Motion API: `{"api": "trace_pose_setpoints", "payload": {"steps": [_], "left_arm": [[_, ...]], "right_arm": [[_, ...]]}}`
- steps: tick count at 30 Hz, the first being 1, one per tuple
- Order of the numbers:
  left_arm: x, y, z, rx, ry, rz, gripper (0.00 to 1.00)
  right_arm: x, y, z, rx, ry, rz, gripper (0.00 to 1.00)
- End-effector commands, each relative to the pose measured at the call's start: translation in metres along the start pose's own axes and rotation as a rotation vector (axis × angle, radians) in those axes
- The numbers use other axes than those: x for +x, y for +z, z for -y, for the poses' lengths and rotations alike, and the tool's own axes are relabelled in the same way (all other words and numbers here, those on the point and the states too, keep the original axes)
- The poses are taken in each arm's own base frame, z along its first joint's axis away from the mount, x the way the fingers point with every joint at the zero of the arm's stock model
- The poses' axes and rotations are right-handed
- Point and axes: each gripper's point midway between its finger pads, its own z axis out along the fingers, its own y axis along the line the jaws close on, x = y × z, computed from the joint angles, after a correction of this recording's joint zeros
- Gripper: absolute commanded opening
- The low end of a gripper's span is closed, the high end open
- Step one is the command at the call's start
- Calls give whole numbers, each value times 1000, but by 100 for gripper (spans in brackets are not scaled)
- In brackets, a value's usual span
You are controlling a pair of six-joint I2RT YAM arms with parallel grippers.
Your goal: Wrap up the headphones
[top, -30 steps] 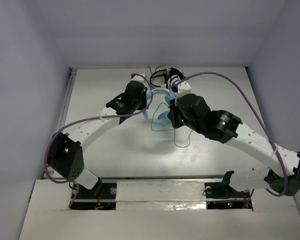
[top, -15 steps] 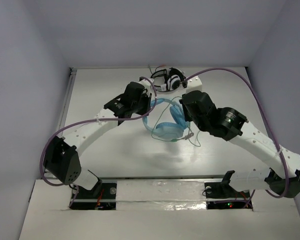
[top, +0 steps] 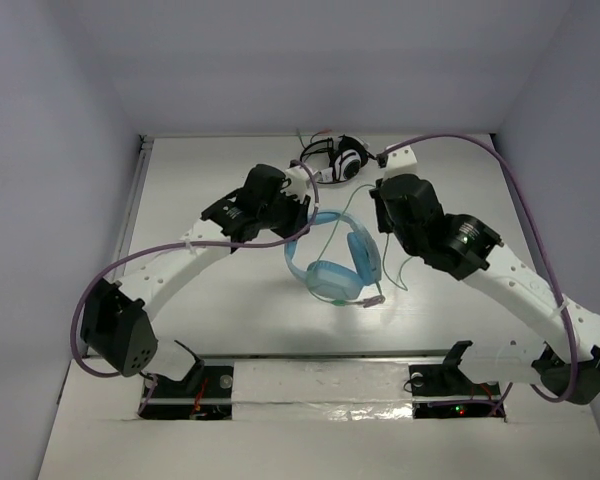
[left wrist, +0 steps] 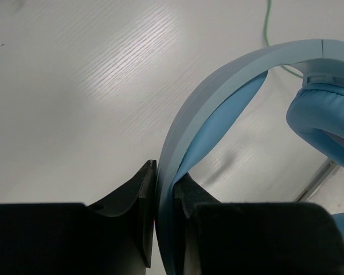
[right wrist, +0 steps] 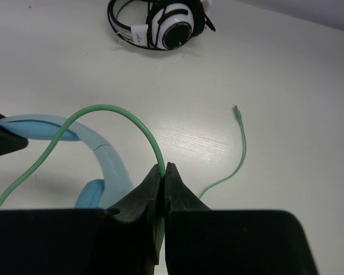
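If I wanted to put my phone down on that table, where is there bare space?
Bare: the near strip of table between the blue headphones and the front edge, and the far-left corner beyond the left arm. Crowded: the middle, where the left gripper pinches the headband, the right gripper the green cable, with black-and-white headphones behind.

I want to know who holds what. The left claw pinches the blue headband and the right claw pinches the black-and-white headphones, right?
Not quite. The right claw pinches the green cable, as the right wrist view shows. The black-and-white headphones lie untouched. The left claw does pinch the blue headband.
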Motion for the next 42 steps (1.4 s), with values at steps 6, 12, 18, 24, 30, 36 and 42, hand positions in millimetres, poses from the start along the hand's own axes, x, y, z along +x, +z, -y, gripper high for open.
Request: {"api": "trace_pose_setpoints", "payload": {"steps": [6, 12, 18, 24, 30, 36, 42], "left_arm": [[-68, -45, 51, 241, 37, 222, 0], [-90, -61, 56, 284, 1, 294, 0], [-122, -83, 41, 280, -79, 398, 0], [-144, -105, 45, 367, -117, 468, 0], [-157, -123, 53, 454, -144, 505, 0], [-160, -130, 61, 510, -150, 489, 0], [-163, -135, 67, 556, -157, 505, 0]], "right_arm": [[3, 6, 5, -61, 109, 52, 0], [10, 0, -6, -135, 189, 64, 0], [7, -14, -5, -180, 326, 129, 0], [14, -15, -20, -273, 416, 176, 0], [14, -9, -42, -378, 476, 232, 15], [12, 2, -46, -379, 497, 264, 26], [4, 2, -43, -382, 505, 284, 40]]}}
